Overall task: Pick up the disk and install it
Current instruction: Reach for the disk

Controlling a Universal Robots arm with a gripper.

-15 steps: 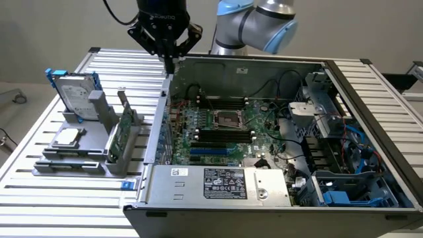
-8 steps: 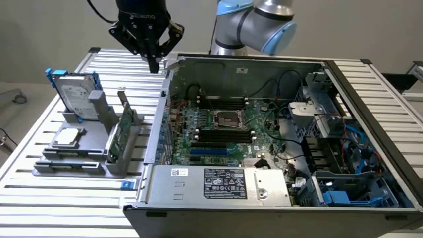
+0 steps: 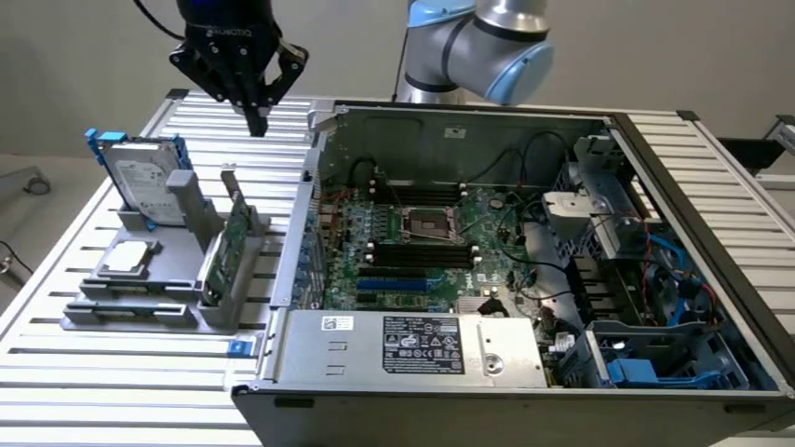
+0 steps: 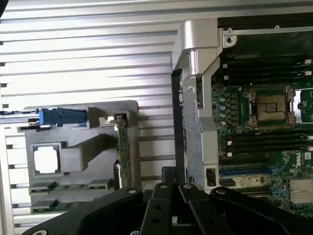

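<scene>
The robot's hand (image 3: 257, 125) hangs above the slatted worktop (image 3: 125, 391), fingers pressed together and empty. The disk (image 3: 141, 179) stands upright in a grey stand (image 3: 125, 315), beside the open computer case (image 3: 472, 126).

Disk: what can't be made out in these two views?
Exterior view: disk lower corner hidden behind the grey stand; its label print too small to read.
Wrist view: disk seen edge-on, so its label face is hidden.
Exterior view: chip markings too small to read.
</scene>
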